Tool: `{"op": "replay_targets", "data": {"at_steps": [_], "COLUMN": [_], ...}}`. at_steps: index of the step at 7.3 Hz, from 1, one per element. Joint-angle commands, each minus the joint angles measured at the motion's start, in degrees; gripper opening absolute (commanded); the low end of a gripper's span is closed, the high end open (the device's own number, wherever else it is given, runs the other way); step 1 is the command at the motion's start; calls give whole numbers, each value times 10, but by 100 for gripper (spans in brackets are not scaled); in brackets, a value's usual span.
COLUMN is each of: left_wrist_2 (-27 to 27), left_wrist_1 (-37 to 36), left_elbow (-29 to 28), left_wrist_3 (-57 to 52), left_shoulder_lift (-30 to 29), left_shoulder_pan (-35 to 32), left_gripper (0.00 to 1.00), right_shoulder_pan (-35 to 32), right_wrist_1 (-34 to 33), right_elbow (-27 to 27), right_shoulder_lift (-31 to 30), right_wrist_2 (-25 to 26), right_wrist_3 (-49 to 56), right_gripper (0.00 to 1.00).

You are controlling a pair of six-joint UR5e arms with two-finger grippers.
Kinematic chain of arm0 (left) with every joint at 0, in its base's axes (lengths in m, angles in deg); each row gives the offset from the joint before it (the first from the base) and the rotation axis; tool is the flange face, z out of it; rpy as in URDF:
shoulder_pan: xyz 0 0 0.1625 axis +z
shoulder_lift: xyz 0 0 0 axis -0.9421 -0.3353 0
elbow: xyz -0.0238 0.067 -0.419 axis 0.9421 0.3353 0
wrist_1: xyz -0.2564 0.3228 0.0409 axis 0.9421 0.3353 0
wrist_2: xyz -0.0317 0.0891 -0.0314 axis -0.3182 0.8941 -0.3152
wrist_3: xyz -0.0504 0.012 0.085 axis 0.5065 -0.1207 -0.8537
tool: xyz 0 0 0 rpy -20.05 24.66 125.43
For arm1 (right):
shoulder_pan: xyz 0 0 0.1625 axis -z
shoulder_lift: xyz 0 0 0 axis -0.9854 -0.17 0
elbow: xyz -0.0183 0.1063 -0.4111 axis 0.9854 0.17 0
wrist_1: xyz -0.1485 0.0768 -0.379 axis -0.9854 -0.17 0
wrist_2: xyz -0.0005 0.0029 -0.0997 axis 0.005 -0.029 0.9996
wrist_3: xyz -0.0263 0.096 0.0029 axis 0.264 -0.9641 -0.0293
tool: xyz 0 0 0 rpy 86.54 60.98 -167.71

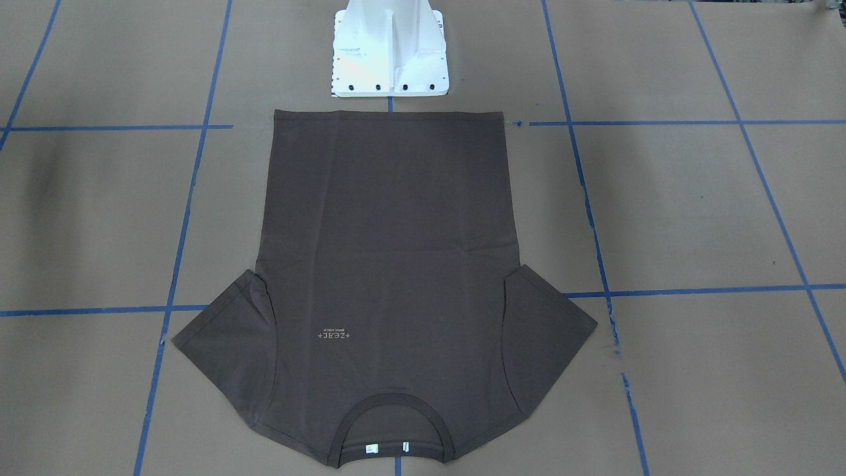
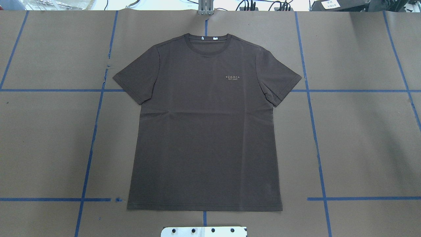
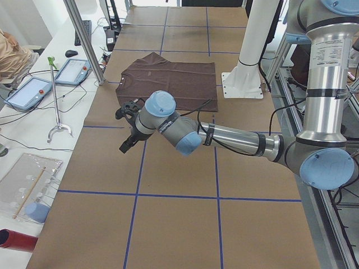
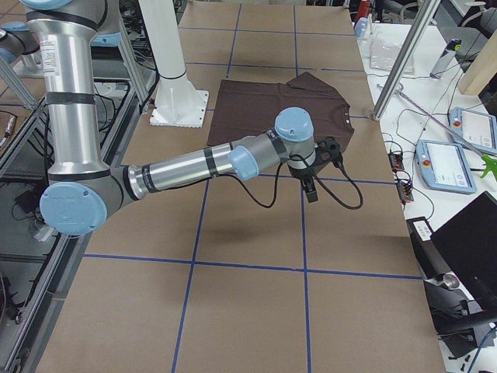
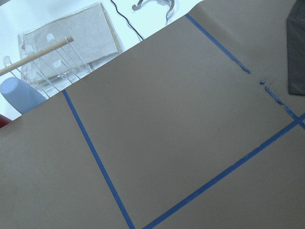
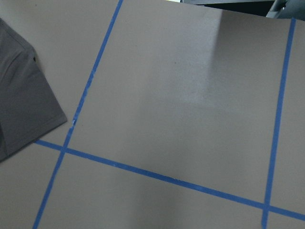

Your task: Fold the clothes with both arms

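On blue-taped brown paper (image 2: 361,141), a flat dark-brown T-shirt (image 2: 204,138), ribbed round collar (image 2: 205,39).

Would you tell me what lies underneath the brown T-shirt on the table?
The T-shirt lies flat on brown paper; blue tape lines run in under its edges. Whether they cross beneath it, or anything else lies there, is covered.

Bare table (image 2: 361,141) on both sides of the flat T-shirt (image 2: 204,131).
Bounded at the hem side by the white pedestal (image 1: 390,53), just beside the cloth, and at the collar side by a slim metal post (image 2: 206,7). Farther out, off each sleeve: left arm (image 3: 224,137) and right arm (image 4: 186,167) stretched low over the paper, left gripper (image 3: 125,146) and right gripper (image 4: 311,192) hanging above it.
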Motion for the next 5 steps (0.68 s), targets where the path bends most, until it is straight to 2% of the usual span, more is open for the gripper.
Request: {"op": "replay_targets", "data": {"at_steps": [1, 2, 4, 5], "left_wrist_2": [0, 0, 0, 0], "left_wrist_1": [9, 9, 9, 9], "left_elbow": [-1, -2, -1, 0], "left_wrist_3": [2, 1, 1, 0], "left_shoulder_lift": [0, 0, 2, 2], "left_shoulder_pan": [-1, 0, 0, 0], "left_gripper": [100, 100, 100, 100], "right_shoulder_pan": [127, 179, 252, 284], "right_wrist_1": [168, 227, 307, 315], "right_elbow": [63, 136, 254, 281], "right_shoulder_lift": [54, 121, 199, 221], "right_wrist_2": [119, 171, 250, 297], "right_wrist_3": [-245, -325, -399, -424], "right_gripper": [99, 97, 83, 78]}}
